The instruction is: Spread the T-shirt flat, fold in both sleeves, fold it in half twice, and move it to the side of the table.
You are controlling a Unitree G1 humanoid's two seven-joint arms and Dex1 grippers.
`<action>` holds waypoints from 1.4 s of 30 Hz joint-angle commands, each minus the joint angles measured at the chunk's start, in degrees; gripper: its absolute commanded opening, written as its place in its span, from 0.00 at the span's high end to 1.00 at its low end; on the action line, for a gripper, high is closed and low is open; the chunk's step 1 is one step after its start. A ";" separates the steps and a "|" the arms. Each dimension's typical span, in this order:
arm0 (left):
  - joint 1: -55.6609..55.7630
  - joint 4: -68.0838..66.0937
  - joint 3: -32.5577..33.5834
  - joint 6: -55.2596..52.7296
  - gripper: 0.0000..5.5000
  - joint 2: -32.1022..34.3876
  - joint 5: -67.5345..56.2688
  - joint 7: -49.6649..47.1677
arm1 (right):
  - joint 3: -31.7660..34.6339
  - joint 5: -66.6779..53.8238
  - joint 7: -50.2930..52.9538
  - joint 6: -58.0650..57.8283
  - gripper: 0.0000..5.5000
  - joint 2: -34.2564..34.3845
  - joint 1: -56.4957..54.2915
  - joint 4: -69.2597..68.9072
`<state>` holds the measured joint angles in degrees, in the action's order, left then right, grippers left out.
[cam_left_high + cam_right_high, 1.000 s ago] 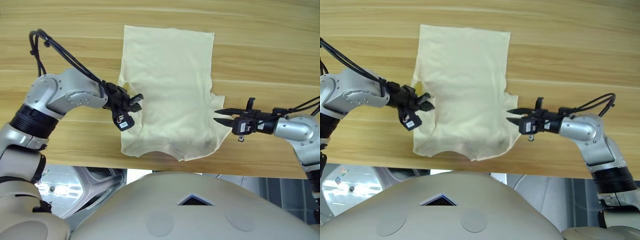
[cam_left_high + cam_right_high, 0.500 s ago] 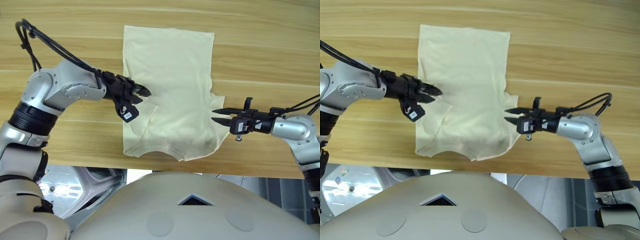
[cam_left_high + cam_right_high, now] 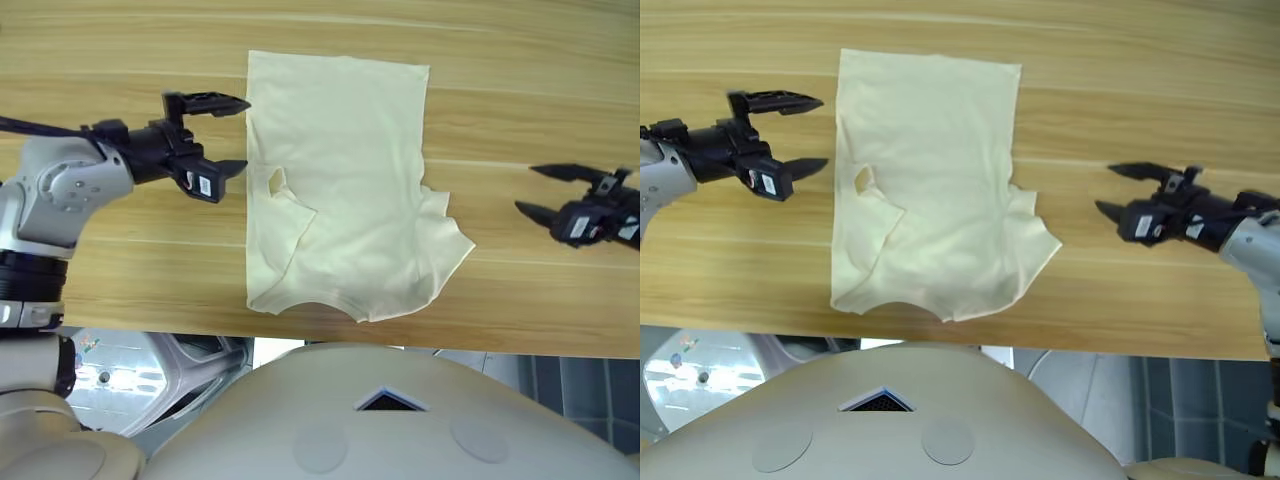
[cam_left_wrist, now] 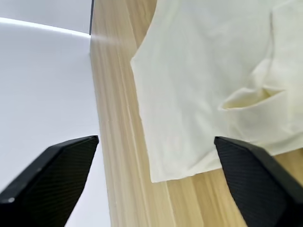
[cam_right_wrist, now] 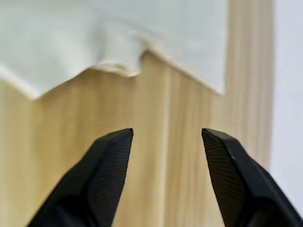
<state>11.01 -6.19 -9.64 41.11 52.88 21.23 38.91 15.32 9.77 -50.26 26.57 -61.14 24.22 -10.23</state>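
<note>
**Both pairs of fingers apart, clear of the T-shirt**

The left fingers (image 3: 215, 100) are spread wide just beside the T-shirt (image 3: 345, 150), touching nothing. The right fingers (image 3: 565, 173) are spread too, well apart from it. The T-shirt lies flat mid-table (image 3: 530, 80), left sleeve (image 3: 285, 205) folded in, right sleeve (image 3: 450, 238) sticking out.

I see a pale wooden desk (image 3: 120, 260), its grain running from side to side. A cream-yellow T-shirt (image 3: 350, 150) lies flat on it, with the collar (image 3: 320, 306) close to the desk's near edge and the hem towards the far side. Its left sleeve (image 3: 285, 225) lies folded in over the body. Its right sleeve (image 3: 448, 238) spreads out onto bare wood.
</note>
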 commanded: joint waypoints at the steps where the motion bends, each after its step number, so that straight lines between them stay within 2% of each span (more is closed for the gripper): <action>1: -2.17 -1.39 0.96 0.88 0.04 0.73 1.67 -2.48 | 0.30 1.63 -1.32 1.88 0.51 -0.81 4.58 -2.95; 11: -2.62 -3.19 0.70 2.35 0.02 0.94 1.88 -3.81 | -8.26 4.78 1.11 2.30 0.51 3.58 5.75 -2.02; 20: -3.19 -2.93 0.91 2.95 0.02 1.22 1.02 -3.45 | -14.58 6.66 4.45 1.86 0.51 6.88 2.46 0.36; 42: -5.01 -0.62 2.03 1.99 0.02 1.76 0.31 -3.66 | -14.96 9.74 8.42 0.20 0.51 3.62 -1.05 5.86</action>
<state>6.19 -7.58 -8.19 43.39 53.89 22.18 35.35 0.92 17.64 -41.18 27.78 -56.63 22.83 -5.82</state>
